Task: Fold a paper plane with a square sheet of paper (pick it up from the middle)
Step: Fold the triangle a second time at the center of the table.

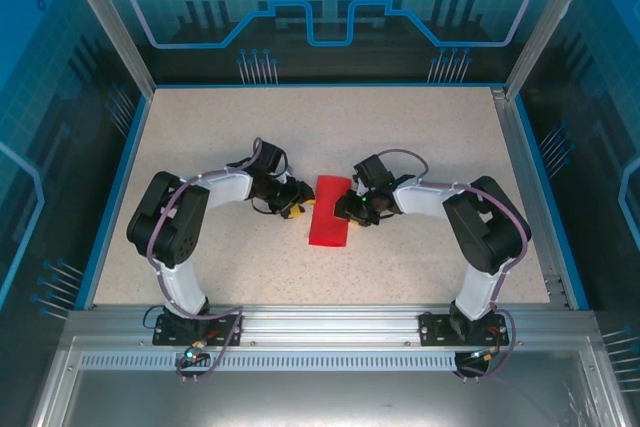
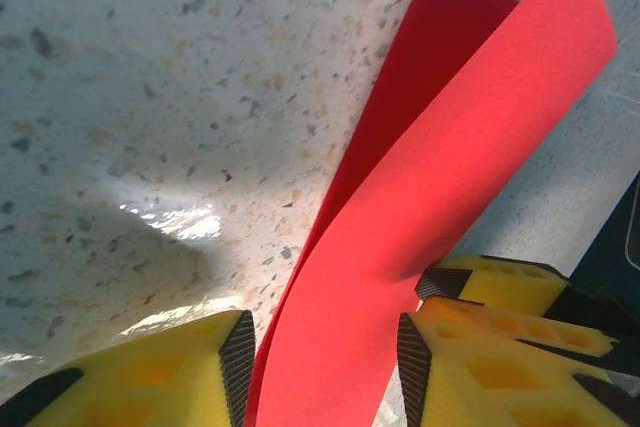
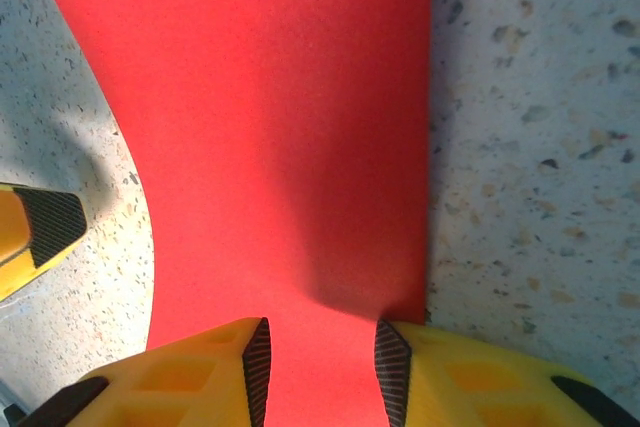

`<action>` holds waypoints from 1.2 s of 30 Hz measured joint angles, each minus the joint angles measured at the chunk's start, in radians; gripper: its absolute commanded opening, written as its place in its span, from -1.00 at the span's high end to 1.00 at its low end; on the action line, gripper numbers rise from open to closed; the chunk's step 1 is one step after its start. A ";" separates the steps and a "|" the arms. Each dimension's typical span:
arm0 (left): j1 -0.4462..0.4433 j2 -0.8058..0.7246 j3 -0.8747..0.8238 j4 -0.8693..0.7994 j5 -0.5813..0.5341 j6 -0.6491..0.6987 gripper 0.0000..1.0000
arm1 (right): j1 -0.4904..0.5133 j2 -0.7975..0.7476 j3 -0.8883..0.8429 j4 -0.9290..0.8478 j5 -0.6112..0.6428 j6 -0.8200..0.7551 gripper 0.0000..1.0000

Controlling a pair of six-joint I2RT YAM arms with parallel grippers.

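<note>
The square sheet of paper (image 1: 330,212), bright red, lies mid-table doubled into a long strip. In the left wrist view the paper (image 2: 450,147) has its upper layer lifted and bowed off the lower one. My left gripper (image 1: 298,209) is at the strip's left edge. Its jaws stand apart, open, and the paper runs through the left gripper (image 2: 320,357) untouched by either pad. My right gripper (image 1: 352,212) is at the strip's right edge. The right gripper (image 3: 320,362) is also open, and the flat paper (image 3: 280,127) passes between its fingers.
The speckled beige tabletop (image 1: 420,137) is bounded by a blue rim and aluminium posts. One yellow finger of the right gripper (image 2: 500,287) shows beside the paper in the left wrist view. A left gripper finger (image 3: 40,232) shows at the left edge of the right wrist view.
</note>
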 measured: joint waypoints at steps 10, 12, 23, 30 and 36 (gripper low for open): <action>-0.019 -0.083 -0.119 0.006 0.045 -0.052 -0.06 | -0.005 0.000 -0.009 0.013 -0.006 0.007 0.26; -0.026 -0.090 -0.152 0.021 0.060 -0.075 -0.04 | -0.005 -0.002 -0.014 0.020 -0.007 0.007 0.26; -0.062 -0.064 -0.173 0.140 0.130 -0.157 0.12 | -0.005 -0.003 -0.018 0.027 -0.006 0.011 0.27; -0.061 -0.034 -0.172 0.167 0.153 -0.171 0.20 | -0.005 -0.003 -0.018 0.027 -0.006 0.014 0.27; -0.061 -0.011 -0.164 0.209 0.172 -0.203 0.31 | -0.005 -0.003 -0.018 0.027 -0.006 0.014 0.27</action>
